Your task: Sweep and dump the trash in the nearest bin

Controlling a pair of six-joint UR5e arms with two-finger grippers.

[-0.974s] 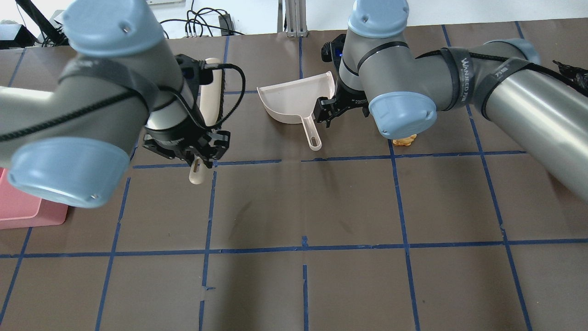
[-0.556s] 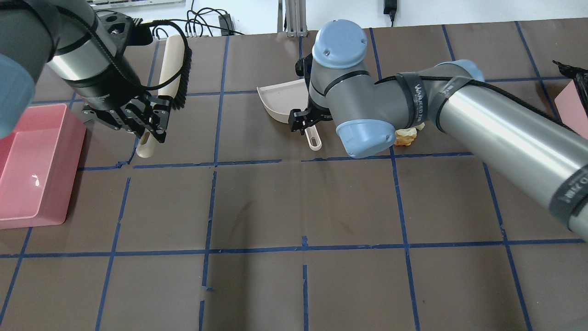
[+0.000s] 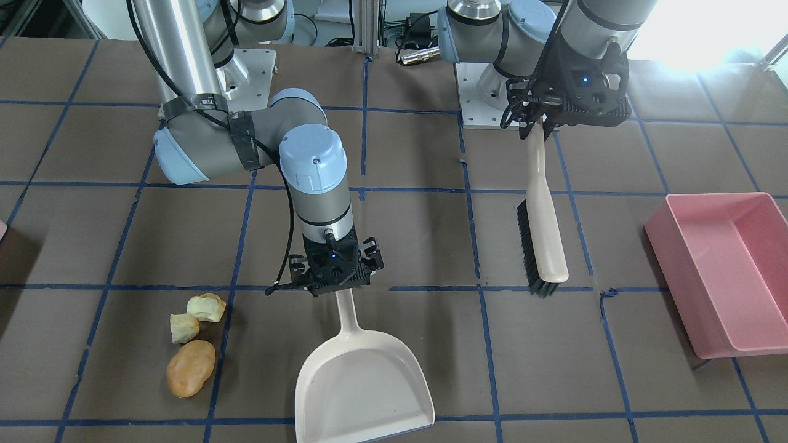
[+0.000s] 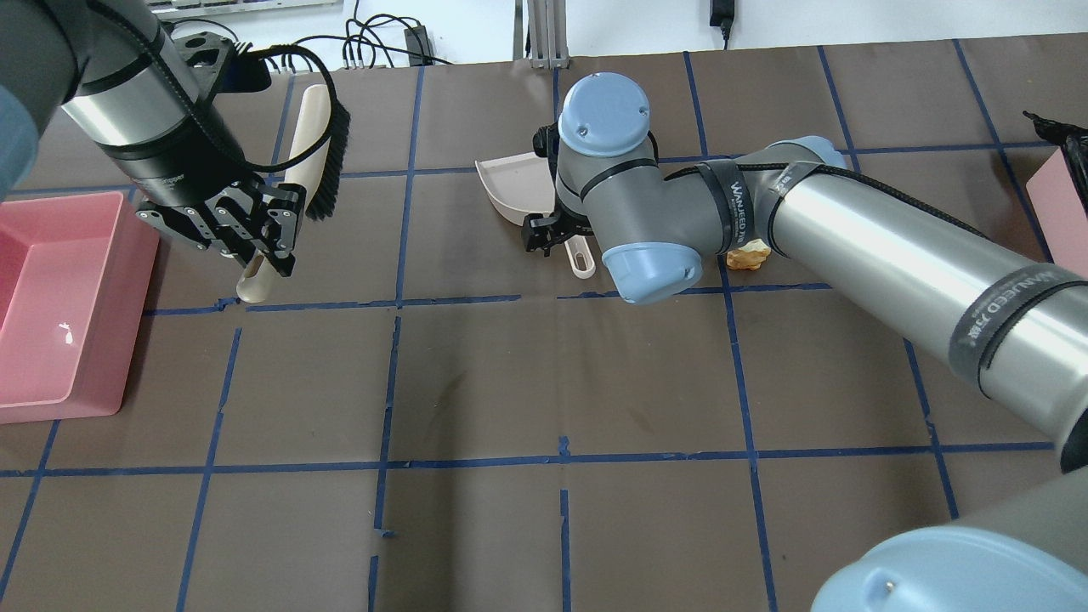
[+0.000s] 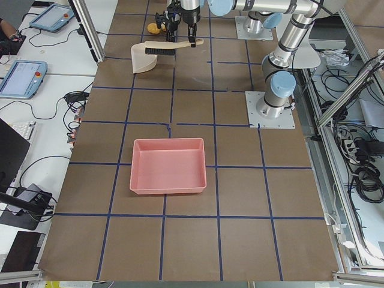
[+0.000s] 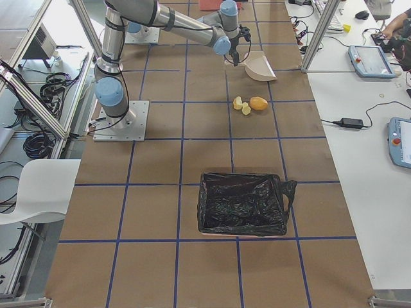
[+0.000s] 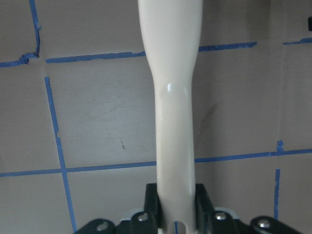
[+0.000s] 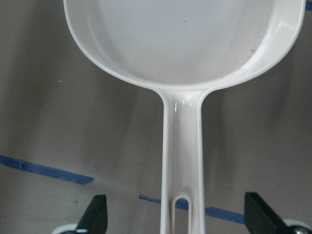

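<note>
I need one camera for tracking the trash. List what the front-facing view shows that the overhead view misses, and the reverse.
Only front-facing: all three pieces of trash in the open, and the whole dustpan with the right gripper open above its handle. Only overhead: the black bin bag at the table's right edge; there the right arm hides most of the trash. Both: the brush clamped in the left gripper, and the pink bin.

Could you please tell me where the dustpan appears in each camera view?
Front-facing: dustpan bottom centre, below the right gripper.
Overhead: upper centre, partly behind the right arm.
Exterior left: top left.
Exterior right: top, right of centre.
Left wrist: not in it; only the brush handle.
Right wrist: fills the top.
Shared landmark: the right gripper at its handle.
</note>
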